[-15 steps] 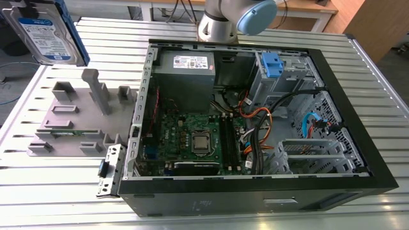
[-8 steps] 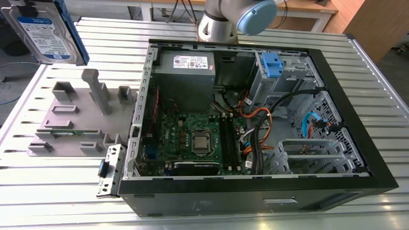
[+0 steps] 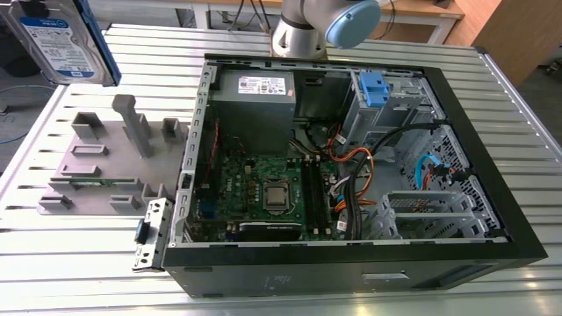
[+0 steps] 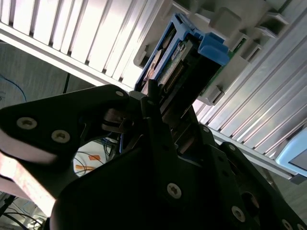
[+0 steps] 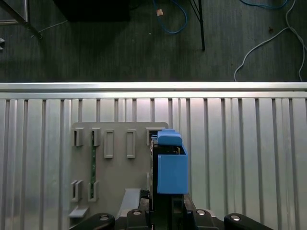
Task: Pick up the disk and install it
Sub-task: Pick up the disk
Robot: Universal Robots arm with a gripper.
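Pickup looks done. The disk (image 3: pixel 57 43) is off the tabletop (image 3: pixel 70 263) and hangs in the air at the exterior view's far left, with its white-and-blue label facing that camera. It is well apart from the open case (image 3: pixel 491 217). In the first wrist view the disk (image 5: pixel 170 163) is seen edge-on, its blue frame toward the camera. It sits above the grey holder plate (image 5: pixel 120 143) and touches none of the plate's slots, as far as I can tell.

Installing is all still to do. No disk sits inside the case, and the drive cage (image 3: pixel 395 108) by the blue latch (image 3: pixel 373 89) at the case's far corner seems the likely place for it, though the pictures do not settle that. The disk is on the far side of the holder plate (image 3: pixel 97 171) from the case, so by my reading the carry across has barely started. I would put the task at about the halfway mark at most.

The jaws are drawn narrow and clamped on the disk (image 4: pixel 177 67). In the second wrist view the black fingers (image 4: pixel 152 96) press against one end of it, one on each flat side, and the connector edge and blue frame stick out beyond them. The hold looks square, with no tilt in the grip visible in either wrist view. The jaws touch nothing else.
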